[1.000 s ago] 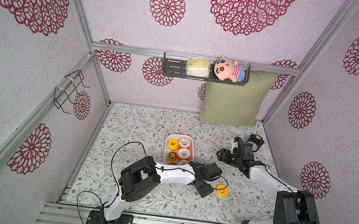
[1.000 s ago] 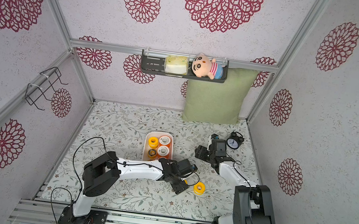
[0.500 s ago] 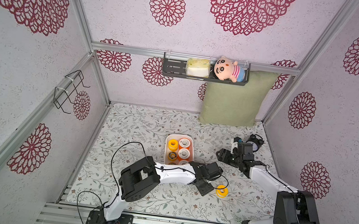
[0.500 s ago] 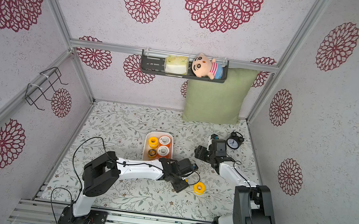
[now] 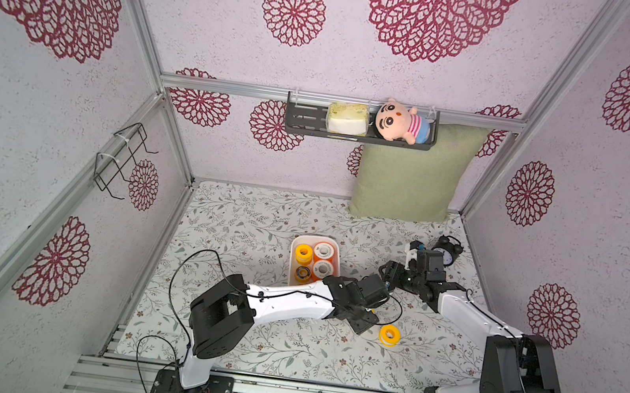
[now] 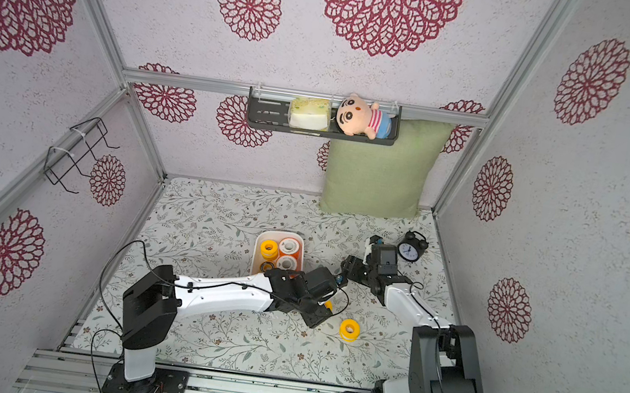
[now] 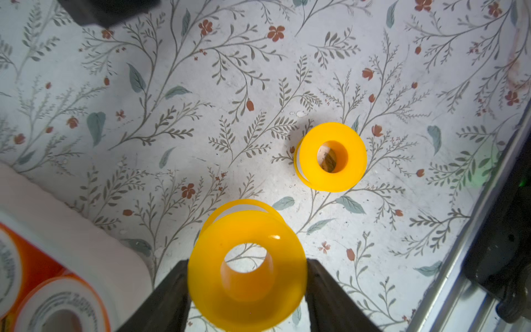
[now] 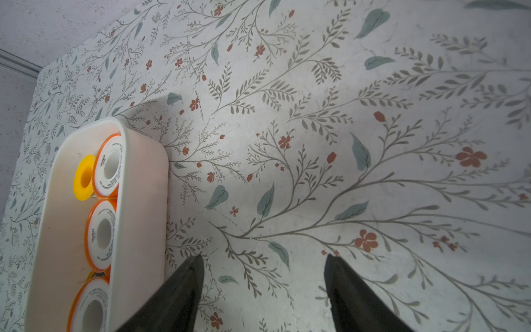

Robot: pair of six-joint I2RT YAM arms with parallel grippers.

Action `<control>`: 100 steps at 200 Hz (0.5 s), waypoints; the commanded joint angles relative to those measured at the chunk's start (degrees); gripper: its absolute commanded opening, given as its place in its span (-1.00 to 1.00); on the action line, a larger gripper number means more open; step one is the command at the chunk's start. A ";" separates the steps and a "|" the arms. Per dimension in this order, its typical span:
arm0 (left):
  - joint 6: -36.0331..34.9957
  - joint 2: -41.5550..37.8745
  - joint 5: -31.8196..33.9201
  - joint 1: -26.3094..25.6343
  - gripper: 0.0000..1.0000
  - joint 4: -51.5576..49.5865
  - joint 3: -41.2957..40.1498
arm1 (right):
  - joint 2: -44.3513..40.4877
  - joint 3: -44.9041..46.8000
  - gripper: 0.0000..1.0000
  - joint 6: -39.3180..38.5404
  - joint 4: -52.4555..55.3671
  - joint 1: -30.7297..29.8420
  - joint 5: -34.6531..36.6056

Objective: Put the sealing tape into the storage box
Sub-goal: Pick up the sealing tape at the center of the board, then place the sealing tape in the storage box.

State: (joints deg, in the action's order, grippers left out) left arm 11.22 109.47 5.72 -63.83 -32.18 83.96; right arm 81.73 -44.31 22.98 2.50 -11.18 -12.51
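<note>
Hovering just off the storage box (image 7: 77, 235) corner, left claw (image 7: 247, 263) pinches a yellow roll (image 7: 207, 284) across its flanges, hole axis along the fingers | second yellow roll (image 7: 309, 163) sits hole-up on the floral mat (image 7: 143, 86), farther from the box | right claw (image 8: 264, 258) gapes empty beside the box's long wall | free room in the box unclear.

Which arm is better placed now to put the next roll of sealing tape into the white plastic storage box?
Left. The left gripper clamps a yellow spool-shaped tape roll beside the shallow white plastic storage box. The right gripper stands open and empty over the floral mat.
</note>
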 commanded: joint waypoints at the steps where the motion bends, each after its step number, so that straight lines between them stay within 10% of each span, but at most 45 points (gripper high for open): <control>1: 0.86 -3.45 2.46 1.04 0.29 -1.12 -0.19 | -1.56 -0.20 0.47 -1.16 -0.10 0.28 -2.06; 100: 9.29 -17.53 8.86 13.65 0.32 -2.73 -10.14 | 2.49 -1.86 0.41 -2.91 -5.63 -4.70 -12.90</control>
State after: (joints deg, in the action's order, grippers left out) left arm 17.26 94.48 11.66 -52.38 -33.04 75.90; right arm 82.37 -44.31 21.93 -0.34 -13.15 -19.57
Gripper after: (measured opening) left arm 0.662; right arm 0.710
